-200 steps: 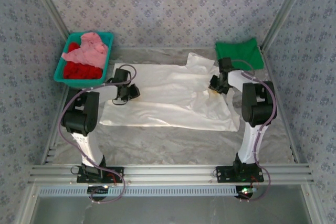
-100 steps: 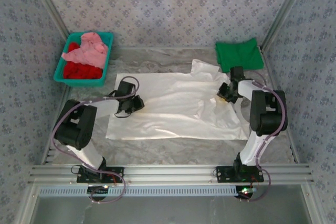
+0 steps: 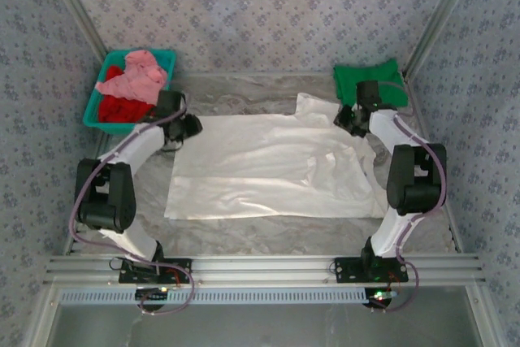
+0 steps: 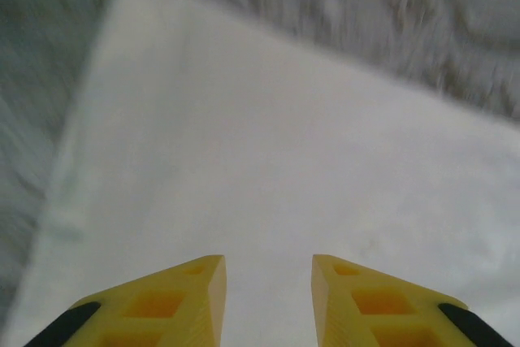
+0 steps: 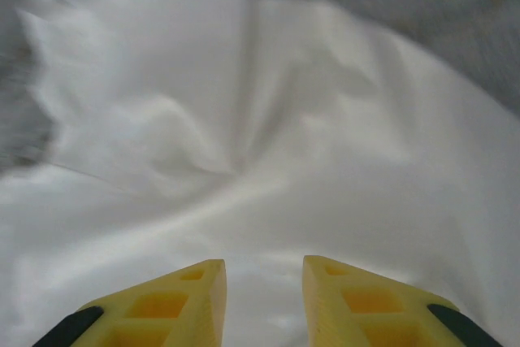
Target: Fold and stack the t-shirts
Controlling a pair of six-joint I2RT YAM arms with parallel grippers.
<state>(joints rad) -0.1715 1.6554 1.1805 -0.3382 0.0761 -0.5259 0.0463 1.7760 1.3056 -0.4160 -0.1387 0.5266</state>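
Since the cream-white t-shirt (image 3: pixel 260 168) takes up most of the tabletop (image 3: pixel 268 233), its layout decides the next move. It lies flat with the long axis running left-right, straight hem edge at the left and sleeves plus some rumpling at the right. The green t-shirt (image 3: pixel 382 83) sits folded at the far right corner, just beyond the white one's sleeve. The teal bin (image 3: pixel 169 80) at far left holds the pink t-shirt (image 3: pixel 134 77) on top of the red t-shirt (image 3: pixel 122 110). The left tool (image 3: pixel 185 127) is at the shirt's far-left corner and the right tool (image 3: pixel 351 119) is at the far-right shoulder, so the cloth spreads from both toward the near edge. In the wrist views the left tool (image 4: pixel 265 270) and right tool (image 5: pixel 264 270) each show a narrow gap with nothing in it, only white cloth below. My read: each arm is nearest its own far corner, so a paired pinch there and a pull toward the near edge would fold along the long axis. The rumpled right side is the likelier snag.
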